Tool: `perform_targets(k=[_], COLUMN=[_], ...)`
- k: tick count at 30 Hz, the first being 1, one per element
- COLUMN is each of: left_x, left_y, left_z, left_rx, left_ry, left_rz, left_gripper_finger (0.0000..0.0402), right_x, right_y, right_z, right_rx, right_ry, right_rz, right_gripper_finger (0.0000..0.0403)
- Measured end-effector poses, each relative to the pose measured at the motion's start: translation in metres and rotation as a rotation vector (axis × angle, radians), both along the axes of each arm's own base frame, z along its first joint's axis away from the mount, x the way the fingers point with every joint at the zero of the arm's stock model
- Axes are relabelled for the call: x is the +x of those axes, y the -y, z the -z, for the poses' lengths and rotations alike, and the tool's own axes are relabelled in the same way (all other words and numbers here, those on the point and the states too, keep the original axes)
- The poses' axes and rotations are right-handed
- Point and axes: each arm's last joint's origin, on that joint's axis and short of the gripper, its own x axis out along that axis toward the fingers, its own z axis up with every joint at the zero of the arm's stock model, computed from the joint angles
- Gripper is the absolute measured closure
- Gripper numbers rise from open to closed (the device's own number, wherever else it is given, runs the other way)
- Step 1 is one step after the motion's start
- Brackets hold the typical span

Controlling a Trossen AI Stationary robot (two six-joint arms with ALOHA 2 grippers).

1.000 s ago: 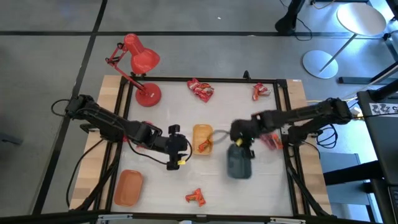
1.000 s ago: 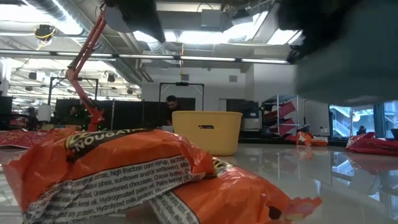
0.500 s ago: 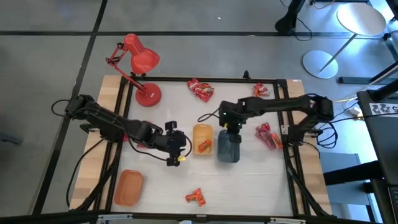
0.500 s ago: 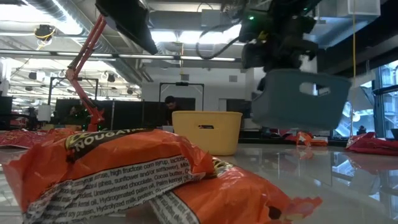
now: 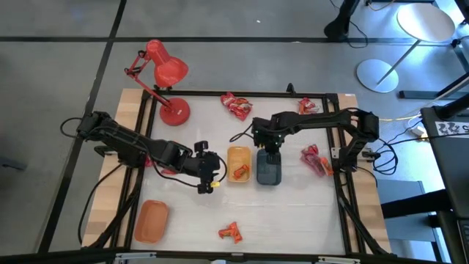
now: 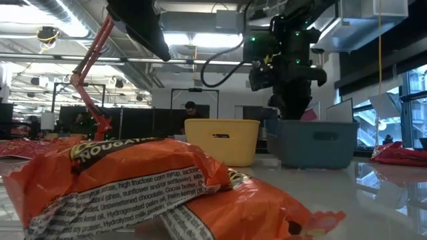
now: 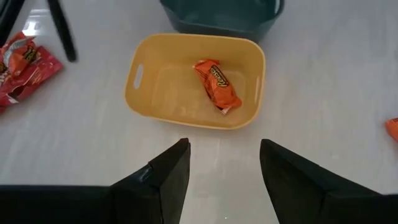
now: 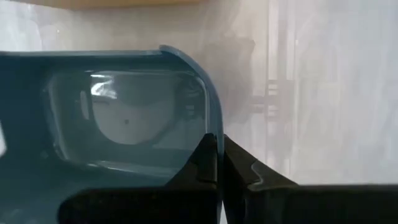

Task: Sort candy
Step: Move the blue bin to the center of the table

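A: Where is the right gripper (image 5: 266, 149)?

B: It is pinched tight on the rim of the grey tray (image 5: 268, 169), which sits on the table (image 5: 293, 213) just beside the yellow tray (image 5: 238, 163).

A: And the left gripper (image 5: 214, 169)?

B: Its fingers are spread with nothing between them, just short of the yellow tray, where one orange candy (image 7: 217, 84) lies. More candy (image 5: 231, 232) lies on the table, well apart from both grippers.
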Motion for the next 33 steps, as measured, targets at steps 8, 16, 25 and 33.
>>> perform_targets(k=[8,16,25,33], left_x=[-0.0002,-0.0002,-0.0002,-0.0002], left_y=[-0.0001,0.0001,0.0001,0.0000], left_z=[0.0001,0.0001,0.0001,0.0001], left_rx=[0.006,0.011,0.008,0.003], left_ry=[-0.004,-0.006,-0.005,-0.004], left_rz=[0.008,0.014,0.011,0.004], left_gripper_finger=[0.0218,0.0218,0.0218,0.0218], right_x=[0.0027,0.0042,0.0049,0.0047], right_y=[0.0072,0.0072,0.0078,0.0090], right_z=[0.0002,0.0000,0.0000,0.0002], right_rx=[0.050,0.054,0.033,-0.003], right_ry=[0.055,0.070,0.073,0.061], right_rz=[-0.023,-0.022,-0.015,0.013], right_gripper_finger=[0.0403,0.0403,0.0386,0.0336])
